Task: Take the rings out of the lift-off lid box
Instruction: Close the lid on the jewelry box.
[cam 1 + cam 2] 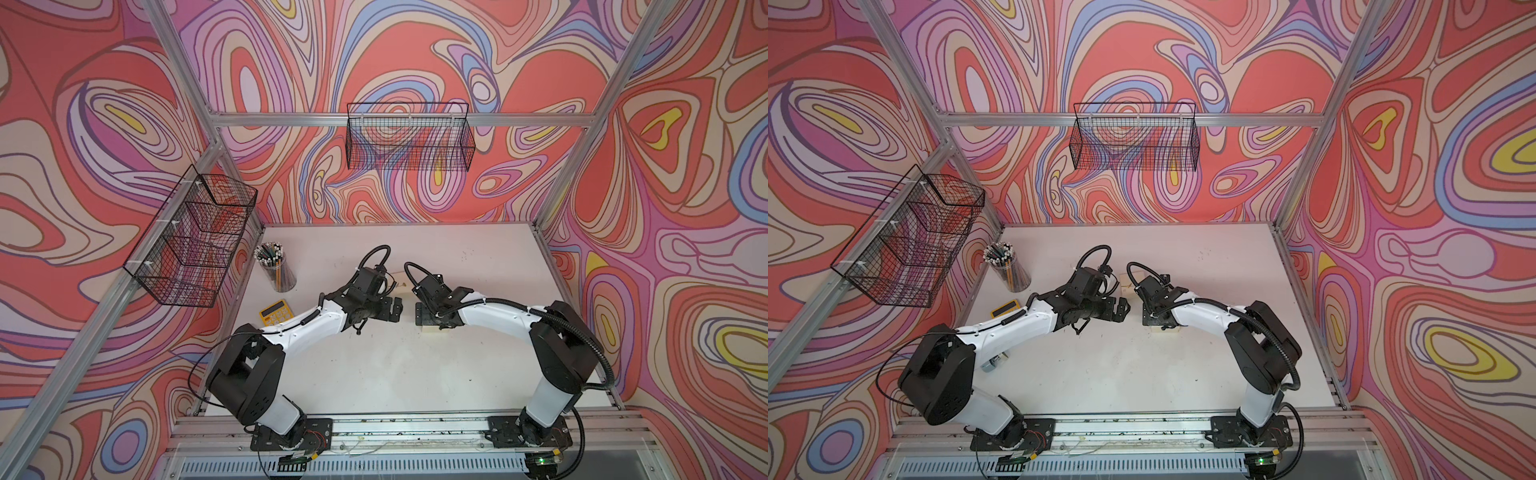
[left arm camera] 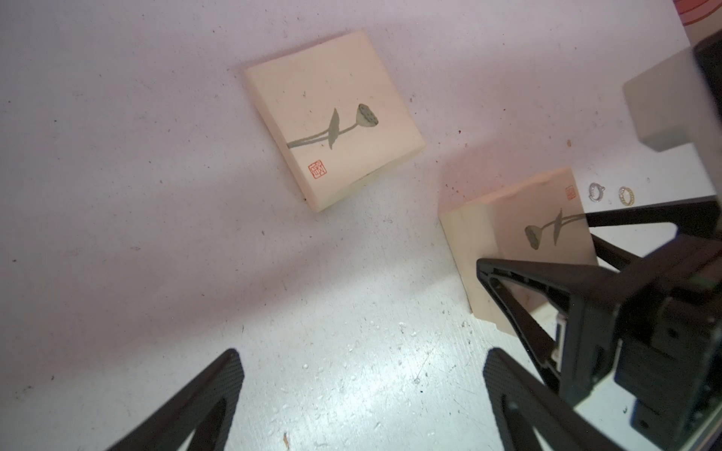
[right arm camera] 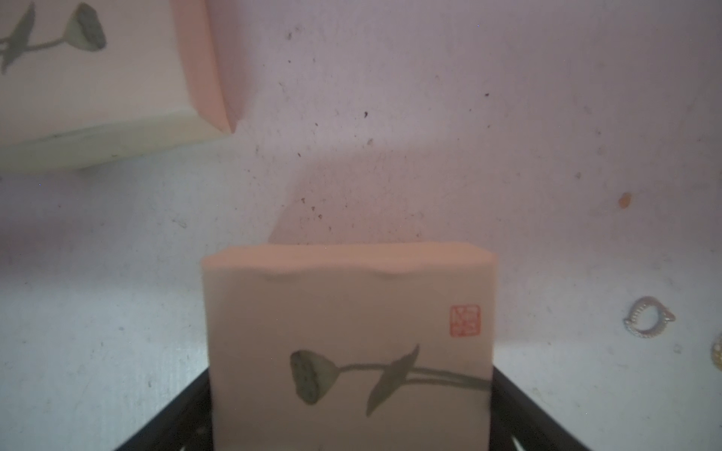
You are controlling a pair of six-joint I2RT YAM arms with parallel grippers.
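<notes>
Two cream boxes with a lotus print stand on the white table. The farther box (image 2: 332, 121) (image 1: 399, 277) stands alone with its lid on. The nearer lift-off lid box (image 2: 519, 250) (image 3: 349, 312) sits between the fingers of my right gripper (image 3: 350, 373), which press against its two sides with no gap showing. Two rings lie on the table beside this box, a silvery ring (image 2: 596, 192) (image 3: 648, 322) and a yellowish ring (image 2: 626, 195). My left gripper (image 2: 362, 353) hangs open over bare table, short of both boxes.
A clear cup of pencils (image 1: 276, 266) and a yellow calculator (image 1: 276, 313) stand at the table's left. Black wire baskets hang on the left wall (image 1: 195, 237) and the back wall (image 1: 409, 137). The two wrists nearly face each other mid-table.
</notes>
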